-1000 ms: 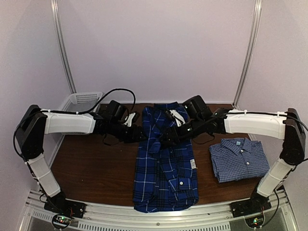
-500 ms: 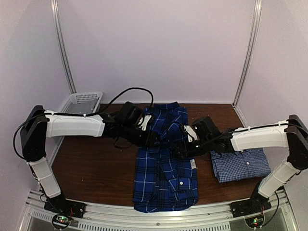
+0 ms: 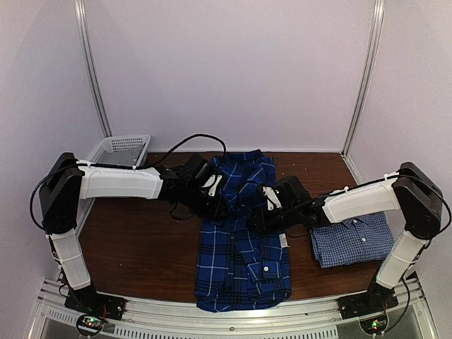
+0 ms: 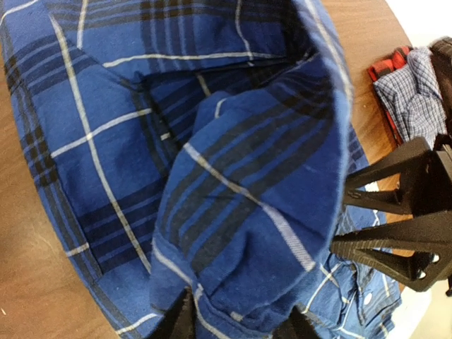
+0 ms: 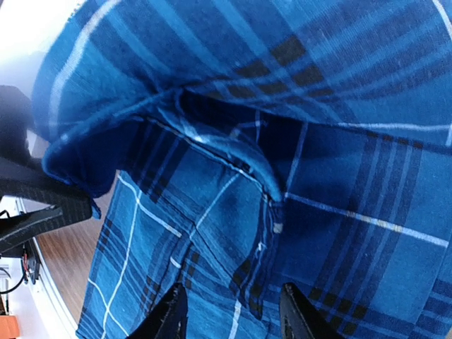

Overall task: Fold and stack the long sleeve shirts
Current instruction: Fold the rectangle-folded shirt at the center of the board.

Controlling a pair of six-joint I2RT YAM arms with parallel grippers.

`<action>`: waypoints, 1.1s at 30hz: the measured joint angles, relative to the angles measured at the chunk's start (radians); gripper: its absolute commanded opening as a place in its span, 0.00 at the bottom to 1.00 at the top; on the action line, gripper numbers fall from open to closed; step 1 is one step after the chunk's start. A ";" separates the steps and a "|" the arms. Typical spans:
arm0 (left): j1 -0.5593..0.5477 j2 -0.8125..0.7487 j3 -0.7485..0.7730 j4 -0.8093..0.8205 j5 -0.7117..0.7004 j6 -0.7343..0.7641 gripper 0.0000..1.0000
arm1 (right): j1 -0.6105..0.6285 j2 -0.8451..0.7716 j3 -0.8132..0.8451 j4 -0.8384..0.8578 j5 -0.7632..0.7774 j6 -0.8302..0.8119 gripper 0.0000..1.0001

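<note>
The dark blue plaid shirt (image 3: 244,261) lies lengthwise down the middle of the table, collar at the far end. My left gripper (image 3: 217,205) is at its left edge, at mid-length. In the left wrist view a raised fold of the plaid shirt (image 4: 240,212) is bunched between the jaws of the left gripper (image 4: 236,325), which is closing on it. My right gripper (image 3: 256,217) is on the shirt's right side. In the right wrist view it (image 5: 233,318) stands open, fingers apart over plaid cloth (image 5: 353,176). The paler check shirt (image 3: 351,239) lies folded at the right.
A white mesh basket (image 3: 126,144) stands at the far left corner. Bare brown table (image 3: 141,240) shows left of the plaid shirt. The two grippers are close together; the right one's black fingers (image 4: 395,191) show in the left wrist view.
Both grippers have come from the collar end towards the shirt's middle. The left jaws have narrowed onto a fold of the cloth.
</note>
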 measured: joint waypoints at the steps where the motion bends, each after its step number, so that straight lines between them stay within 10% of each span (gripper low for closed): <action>1: 0.000 0.000 0.003 -0.007 -0.003 0.000 0.24 | 0.000 0.002 0.004 0.005 0.000 0.003 0.37; 10: 0.000 0.014 0.071 -0.031 -0.018 0.022 0.00 | 0.000 0.031 0.053 0.027 -0.010 0.013 0.00; 23: 0.000 0.007 0.105 -0.042 0.191 0.015 0.00 | 0.000 -0.140 0.257 -0.363 0.026 -0.118 0.00; 33: 0.000 -0.090 -0.200 0.173 0.396 -0.146 0.00 | 0.042 -0.246 0.263 -0.538 -0.033 -0.132 0.00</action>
